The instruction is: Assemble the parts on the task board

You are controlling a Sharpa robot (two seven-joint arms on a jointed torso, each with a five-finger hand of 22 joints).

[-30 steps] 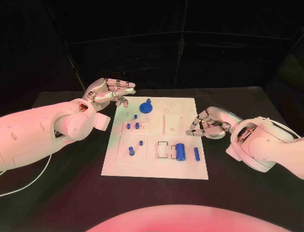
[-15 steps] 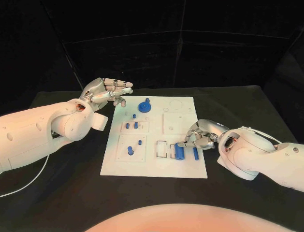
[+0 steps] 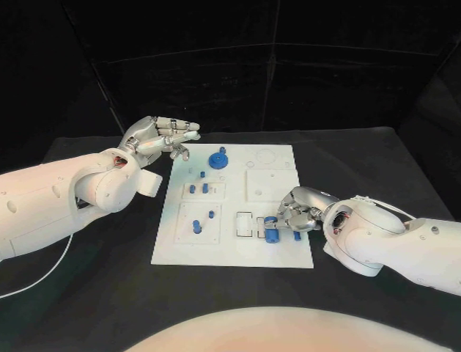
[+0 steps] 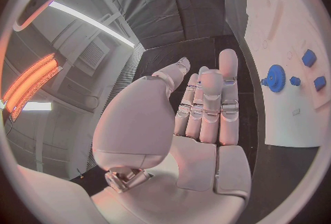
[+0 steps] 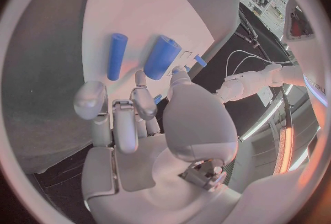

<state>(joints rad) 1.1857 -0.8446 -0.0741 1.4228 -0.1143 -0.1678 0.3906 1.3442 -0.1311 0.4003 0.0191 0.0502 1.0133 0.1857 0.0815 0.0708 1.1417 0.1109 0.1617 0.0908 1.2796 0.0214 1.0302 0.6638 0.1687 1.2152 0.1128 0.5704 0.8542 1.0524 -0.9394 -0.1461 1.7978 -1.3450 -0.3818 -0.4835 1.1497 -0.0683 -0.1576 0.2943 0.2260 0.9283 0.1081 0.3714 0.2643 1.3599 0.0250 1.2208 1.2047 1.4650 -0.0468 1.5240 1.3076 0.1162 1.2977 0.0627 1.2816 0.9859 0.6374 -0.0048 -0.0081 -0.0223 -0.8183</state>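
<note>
Blue cylinder (image 3: 270,228) lies lengthwise along the board beneath the right robot hand (image 3: 297,209), fingers apart.

Head view: dim black surroundings; the white task board (image 3: 237,242) is evenly lit, casting soft shadows. Wrist views: strong fisheye bending toward the rim; bright light strips glare, warm orange glow, near surfaces softly blurred.

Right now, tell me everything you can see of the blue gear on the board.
The blue gear is a small toothed wheel, plastic by its look, with a short blue peg standing at its far edge. It lies flat near the far end of the white board, on the left side. Nothing touches it: the left hand hovers beside it off the board's edge, its fingers empty.
</note>
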